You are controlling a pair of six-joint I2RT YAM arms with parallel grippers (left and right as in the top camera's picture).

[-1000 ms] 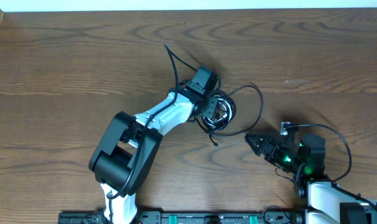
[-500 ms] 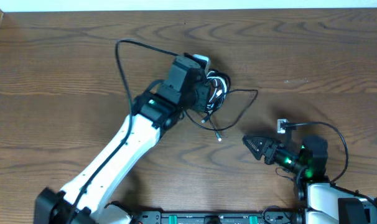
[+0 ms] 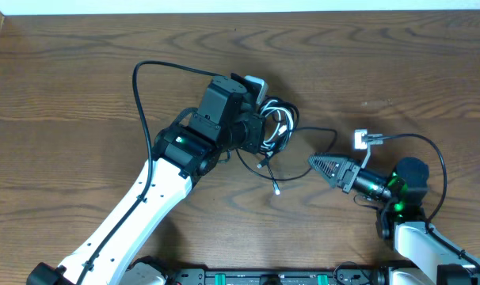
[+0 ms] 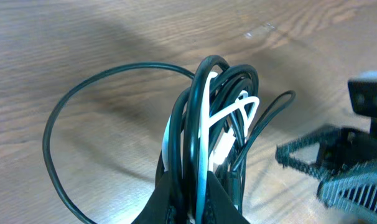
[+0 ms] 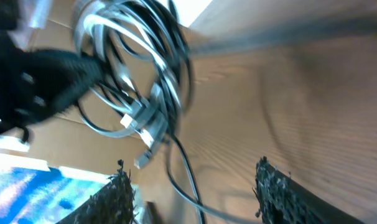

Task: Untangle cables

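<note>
The left gripper (image 4: pixel 195 193) is clamping its jaws on the cables (image 3: pixel 273 131), gathering the black loops and the white cord (image 4: pixel 204 130) into one upright bundle around the middle of the table (image 3: pixel 430 63), a little nearer its far edge. This is apparently leaving the strands hanging free enough to be picked apart. One long black loop (image 3: pixel 135 91) is trailing toward the right gripper. The right gripper (image 5: pixel 195 193) is pointing at the bundle with jaws spread wide, probably readying to take one strand.
</note>
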